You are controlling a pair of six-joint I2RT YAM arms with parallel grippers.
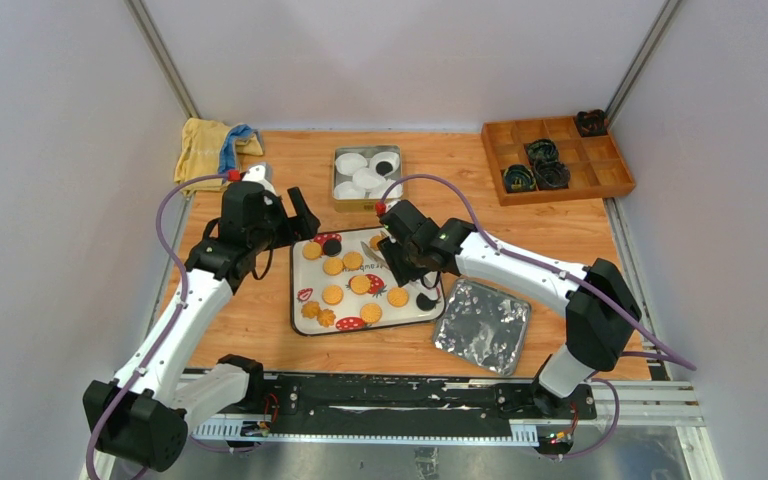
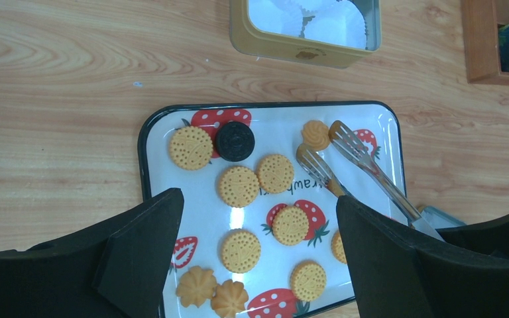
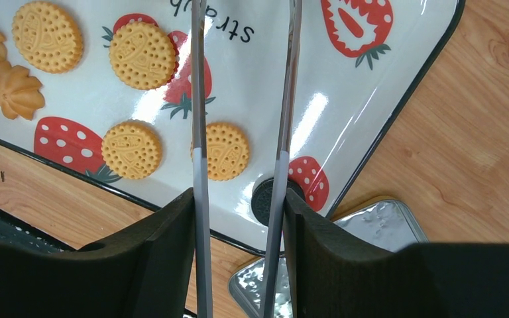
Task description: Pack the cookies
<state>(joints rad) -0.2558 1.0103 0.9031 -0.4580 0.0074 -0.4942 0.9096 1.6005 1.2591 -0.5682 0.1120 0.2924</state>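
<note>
R gripper (image 3: pixel 238 195) pads squeeze metal tongs (image 3: pixel 201 179) from outside, both tong arms pinned betw. the fingers. Tong tips stand apart over far-right part of strawberry-print tray (image 1: pixel 306 272), just beside a flower-shaped cookie (image 2: pixel 315 134). L gripper (image 2: pixel 258 202) hovers above tray's left side, fingers spread wide, holding nothing. Most cookies (image 1: pixel 360 284) lie loose on tray: mainly golden rounds, some flower shapes at near-left corner, two black. One more black cookie (image 1: pixel 385 166) sits in yellow tin (image 2: pixel 285 48) w/ white paper cups (image 1: pixel 365 178), behind tray. Silver lid (image 1: pixel 482 325) lies just right of tray.
</note>
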